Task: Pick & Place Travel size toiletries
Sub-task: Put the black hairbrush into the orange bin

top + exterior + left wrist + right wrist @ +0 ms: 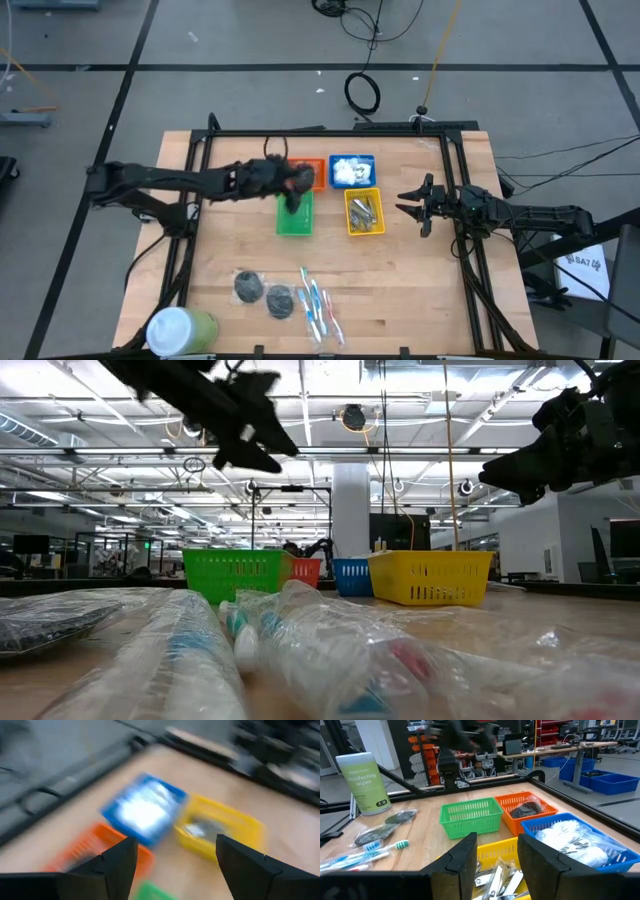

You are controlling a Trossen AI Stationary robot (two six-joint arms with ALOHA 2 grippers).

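So the left gripper is hovering over the green basket, right next to the orange basket. Its fingers are spread apart with nothing between them. The wrist view looks past them at the blue basket and the yellow basket.

The right gripper sits off to the side of the yellow one, near the table edge, also with fingers apart and empty.

As for the toiletries: the white packets are piled in the blue basket, and the silver clippers are in the yellow one. The right wrist view shows a dark disc in a clear bag lying in the orange basket. The green basket looks empty from that angle.

Two more dark discs are out on the wooden table toward the front edge, side by side. The toothbrushes lie just beside them in clear wrappers, loosely bunched. A wipes tub stands at the front left corner, well apart from the baskets.
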